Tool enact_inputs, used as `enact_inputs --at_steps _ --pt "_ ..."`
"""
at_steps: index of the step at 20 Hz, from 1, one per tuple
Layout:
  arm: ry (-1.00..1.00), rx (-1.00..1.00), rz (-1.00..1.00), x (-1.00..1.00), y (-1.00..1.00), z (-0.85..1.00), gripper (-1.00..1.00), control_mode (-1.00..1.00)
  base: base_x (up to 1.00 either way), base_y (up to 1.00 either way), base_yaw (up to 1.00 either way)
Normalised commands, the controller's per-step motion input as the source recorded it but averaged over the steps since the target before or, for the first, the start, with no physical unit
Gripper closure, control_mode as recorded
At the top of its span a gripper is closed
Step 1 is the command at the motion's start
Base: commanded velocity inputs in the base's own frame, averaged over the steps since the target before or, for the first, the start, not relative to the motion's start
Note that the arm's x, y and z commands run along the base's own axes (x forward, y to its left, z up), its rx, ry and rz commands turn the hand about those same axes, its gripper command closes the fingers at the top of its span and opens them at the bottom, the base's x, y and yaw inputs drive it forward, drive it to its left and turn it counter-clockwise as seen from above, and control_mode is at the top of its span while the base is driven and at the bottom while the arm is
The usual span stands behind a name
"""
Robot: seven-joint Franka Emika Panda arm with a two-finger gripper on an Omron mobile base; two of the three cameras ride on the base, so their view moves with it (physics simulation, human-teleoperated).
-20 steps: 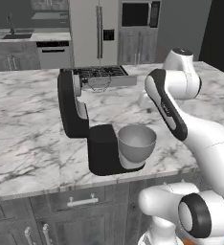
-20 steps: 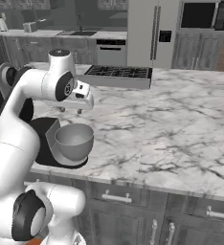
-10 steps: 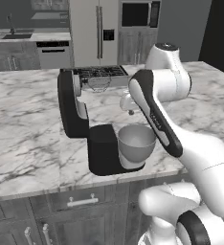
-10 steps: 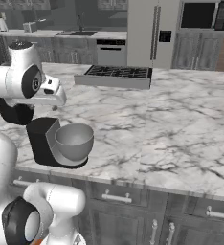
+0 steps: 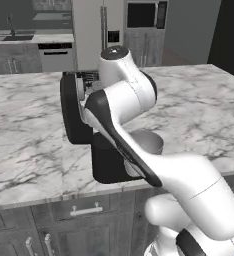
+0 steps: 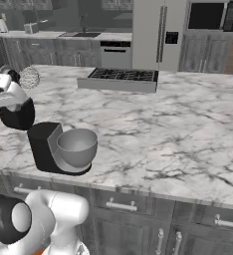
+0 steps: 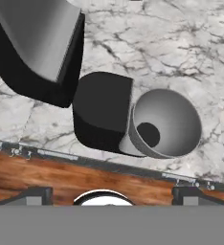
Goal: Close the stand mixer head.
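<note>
The stand mixer head (image 5: pixel 71 107) is tilted up and back, a long black arm with a light grey underside (image 7: pixel 37 38). Its wire whisk (image 6: pixel 29 78) sticks out sideways at the far end. Below it stand the black block base (image 7: pixel 102 115) and the grey mixing bowl (image 7: pixel 165 124). My gripper (image 7: pixel 111 197) hovers above the mixer, looking down on it, fingertips (image 7: pixel 33 195) wide apart and open, holding nothing. In the right base view my white hand (image 6: pixel 1 93) sits against the upper part of the raised head (image 6: pixel 18 115). My own arm hides the hand in the left base view.
The mixer stands near the front edge of a marble island counter (image 6: pixel 178 134). A cooktop (image 6: pixel 121 78) lies at the counter's far side. Fridge and cabinets line the back wall. Dark drawers (image 6: pixel 138 209) run below the counter.
My arm has swung left, from right of the bowl to over the raised mixer head. The head stays tilted up; the bowl and base have not moved.
</note>
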Motion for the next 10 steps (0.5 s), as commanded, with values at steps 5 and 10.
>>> enact_inputs --at_steps 5,10 --pt "-0.09 -0.25 0.0 -0.02 0.99 0.0 -1.0 -1.0 0.0 0.0 0.0" --pt "-0.09 -0.21 0.0 0.0 0.94 0.01 -1.0 -1.0 0.0 0.0 0.0"
